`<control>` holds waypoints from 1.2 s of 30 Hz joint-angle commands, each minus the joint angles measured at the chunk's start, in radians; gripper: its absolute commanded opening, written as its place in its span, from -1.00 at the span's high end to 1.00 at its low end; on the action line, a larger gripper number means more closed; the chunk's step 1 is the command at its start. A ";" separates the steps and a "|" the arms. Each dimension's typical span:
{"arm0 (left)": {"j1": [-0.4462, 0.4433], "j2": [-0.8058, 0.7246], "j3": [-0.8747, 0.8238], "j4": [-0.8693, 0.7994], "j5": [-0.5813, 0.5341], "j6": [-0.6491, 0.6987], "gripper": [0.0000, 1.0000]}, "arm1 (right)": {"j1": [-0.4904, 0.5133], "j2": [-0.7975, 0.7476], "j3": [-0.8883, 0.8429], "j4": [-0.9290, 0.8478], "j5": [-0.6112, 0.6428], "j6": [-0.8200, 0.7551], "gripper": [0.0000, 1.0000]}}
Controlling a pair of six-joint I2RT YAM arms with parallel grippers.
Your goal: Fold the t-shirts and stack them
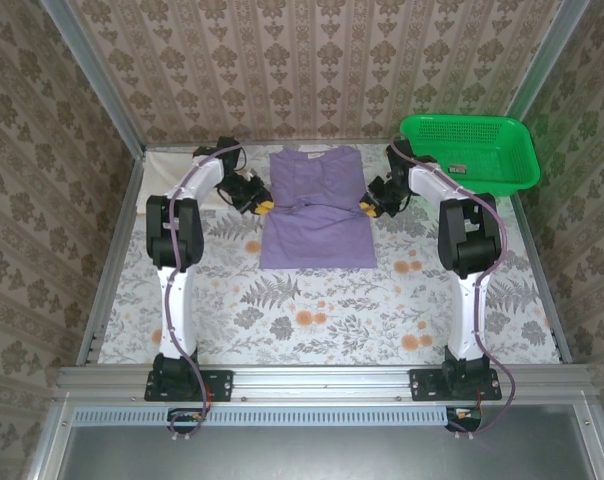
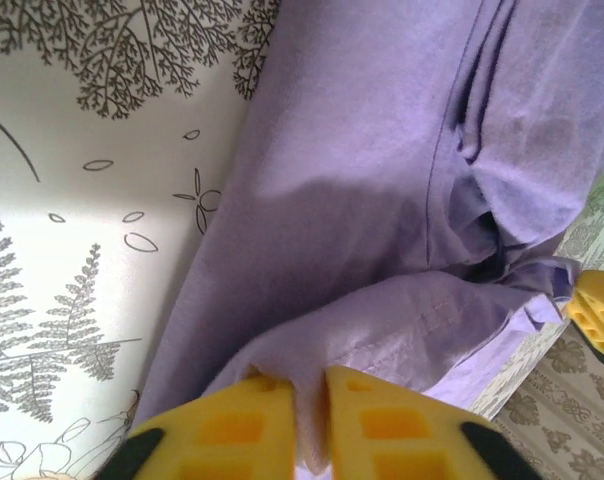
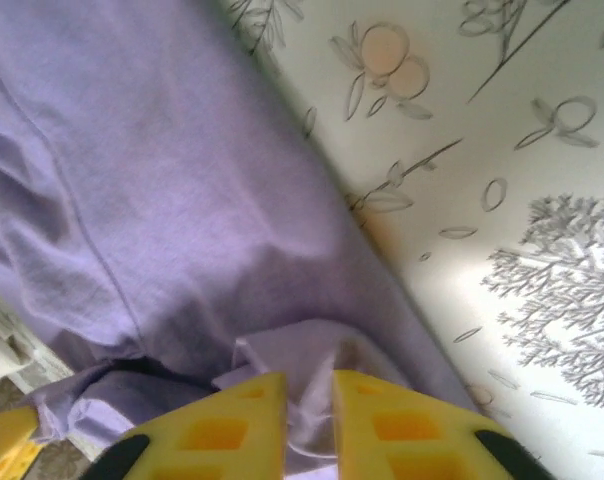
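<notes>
The purple t-shirt lies flat at the back middle of the table, collar away from the arms, both sleeves folded in over the body. My left gripper is at its left edge. In the left wrist view the yellow jaws stand a narrow slit apart with a fold of the purple sleeve pinched between them. My right gripper is at the right edge, and its jaws hold a bunched purple fold in a slightly wider gap. A cream cloth lies at the back left corner.
A green mesh basket stands at the back right, just behind the right arm. The floral tablecloth stretches bare in front of the shirt. Patterned walls close in the back and both sides.
</notes>
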 commanded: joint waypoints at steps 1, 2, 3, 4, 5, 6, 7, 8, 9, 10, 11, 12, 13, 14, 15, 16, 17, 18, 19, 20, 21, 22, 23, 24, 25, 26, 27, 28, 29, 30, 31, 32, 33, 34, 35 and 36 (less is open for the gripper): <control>0.023 0.029 0.057 -0.004 0.011 -0.033 0.58 | -0.025 -0.002 0.004 -0.025 0.000 0.067 0.22; 0.025 0.023 0.066 -0.008 0.003 -0.033 0.57 | -0.030 -0.019 -0.013 -0.007 0.008 0.076 0.13; 0.029 0.010 0.075 -0.012 -0.007 -0.032 0.55 | -0.038 -0.043 -0.030 0.011 0.014 0.082 0.10; 0.032 -0.012 0.077 -0.012 -0.025 -0.028 0.51 | -0.045 -0.067 -0.046 0.023 0.021 0.083 0.08; 0.034 -0.036 0.075 -0.013 -0.060 -0.028 0.46 | -0.052 -0.087 -0.061 0.028 0.026 0.082 0.07; 0.034 -0.074 0.060 -0.014 -0.104 -0.028 0.36 | -0.059 -0.115 -0.080 0.028 0.037 0.074 0.07; 0.035 -0.123 0.030 -0.008 -0.157 -0.027 0.22 | -0.064 -0.148 -0.106 0.030 0.050 0.062 0.05; 0.034 -0.172 -0.008 0.003 -0.208 -0.028 0.12 | -0.066 -0.178 -0.135 0.039 0.057 0.049 0.03; 0.033 -0.236 -0.072 0.031 -0.255 -0.036 0.02 | -0.066 -0.215 -0.169 0.053 0.063 0.031 0.05; 0.029 -0.302 -0.146 0.068 -0.280 -0.049 -0.02 | -0.062 -0.254 -0.209 0.065 0.061 0.012 0.11; 0.023 -0.354 -0.211 0.110 -0.291 -0.060 -0.02 | -0.055 -0.286 -0.248 0.089 0.049 -0.001 0.17; 0.013 -0.404 -0.279 0.152 -0.285 -0.067 0.00 | -0.039 -0.327 -0.298 0.128 0.033 -0.014 0.23; -0.001 -0.440 -0.330 0.186 -0.262 -0.067 0.06 | -0.019 -0.364 -0.347 0.154 0.011 -0.019 0.32; -0.016 -0.459 -0.364 0.206 -0.234 -0.061 0.11 | 0.002 -0.391 -0.386 0.201 -0.006 -0.023 0.43; -0.039 -0.466 -0.391 0.221 -0.194 -0.046 0.16 | 0.031 -0.417 -0.428 0.230 -0.012 -0.025 0.54; -0.064 -0.461 -0.409 0.224 -0.157 -0.024 0.21 | 0.059 -0.434 -0.466 0.250 -0.015 -0.026 0.62; -0.085 -0.452 -0.417 0.214 -0.129 -0.008 0.26 | 0.080 -0.440 -0.493 0.266 -0.018 -0.021 0.69; -0.108 -0.434 -0.428 0.205 -0.105 0.005 0.30 | 0.100 -0.441 -0.526 0.287 -0.017 -0.008 0.77; -0.132 -0.422 -0.446 0.214 -0.084 0.013 0.32 | 0.118 -0.435 -0.559 0.319 -0.018 0.012 0.83; -0.153 -0.413 -0.461 0.226 -0.077 0.024 0.34 | 0.129 -0.428 -0.585 0.346 -0.022 0.029 0.86; -0.175 -0.399 -0.472 0.230 -0.083 0.037 0.35 | 0.140 -0.416 -0.605 0.362 -0.021 0.040 0.87; -0.197 -0.382 -0.480 0.227 -0.101 0.056 0.35 | 0.152 -0.402 -0.617 0.374 -0.013 0.044 0.88; -0.209 -0.367 -0.486 0.224 -0.112 0.071 0.37 | 0.159 -0.386 -0.623 0.380 -0.006 0.040 0.88; -0.218 -0.350 -0.495 0.216 -0.136 0.090 0.39 | 0.168 -0.366 -0.626 0.384 -0.005 0.037 0.88; -0.224 -0.336 -0.513 0.215 -0.161 0.106 0.40 | 0.174 -0.345 -0.624 0.386 -0.011 0.035 0.88; -0.225 -0.327 -0.535 0.217 -0.185 0.118 0.41 | 0.180 -0.328 -0.628 0.393 -0.016 0.033 0.88; -0.224 -0.321 -0.565 0.216 -0.219 0.136 0.42 | 0.185 -0.313 -0.633 0.391 -0.013 0.029 0.88; -0.224 -0.320 -0.598 0.218 -0.243 0.153 0.43 | 0.189 -0.305 -0.641 0.382 -0.004 0.024 0.88; -0.222 -0.321 -0.628 0.218 -0.255 0.166 0.44 | 0.193 -0.304 -0.652 0.377 0.002 0.017 0.88; -0.224 -0.326 -0.664 0.218 -0.261 0.180 0.45 | 0.200 -0.307 -0.670 0.369 0.010 0.007 0.88; -0.225 -0.342 -0.705 0.218 -0.265 0.190 0.45 | 0.207 -0.315 -0.690 0.354 0.017 -0.001 0.88; -0.224 -0.360 -0.742 0.219 -0.264 0.194 0.45 | 0.211 -0.327 -0.714 0.354 0.017 -0.006 0.88; -0.225 -0.388 -0.788 0.225 -0.263 0.197 0.45 | 0.218 -0.346 -0.747 0.359 0.017 -0.006 0.88; -0.225 -0.419 -0.835 0.233 -0.266 0.194 0.45 | 0.223 -0.367 -0.782 0.353 0.019 -0.007 0.88; -0.224 -0.445 -0.875 0.237 -0.264 0.190 0.44 | 0.230 -0.386 -0.811 0.350 0.022 -0.007 0.88; -0.226 -0.478 -0.917 0.237 -0.260 0.182 0.43 | 0.237 -0.408 -0.843 0.341 0.016 -0.007 0.87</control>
